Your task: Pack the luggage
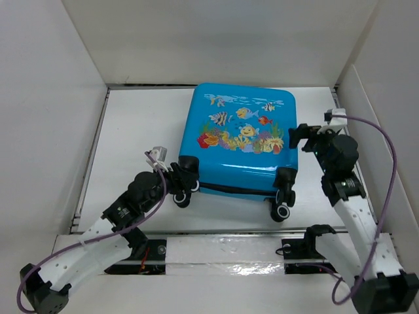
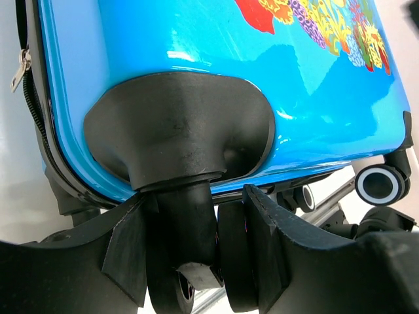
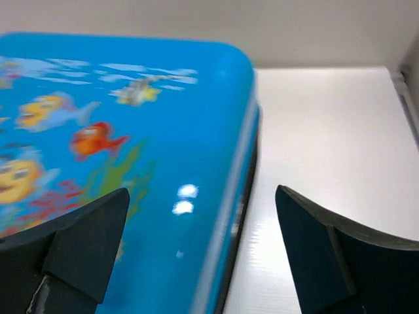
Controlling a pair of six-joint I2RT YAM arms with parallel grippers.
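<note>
Currently, left claw (image 2: 196,216): gripping caster wheel (image 2: 234,258) at 7 o'clock of suitcase (image 1: 239,140).
Right claw (image 3: 201,196): gaping wide, holding nothing, hovering at 3 o'clock edge.

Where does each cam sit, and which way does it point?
Top: fixed above and behind the bases, looking down on the table and suitcase; left arm and right arm show.
Left wrist: low at the suitcase's near left corner, looking along its shell; left gripper clamps a wheel.
Right wrist: above the suitcase's right edge, facing the far wall; right gripper open.
Shared: top and left wrist both show the near-right wheel.
</note>
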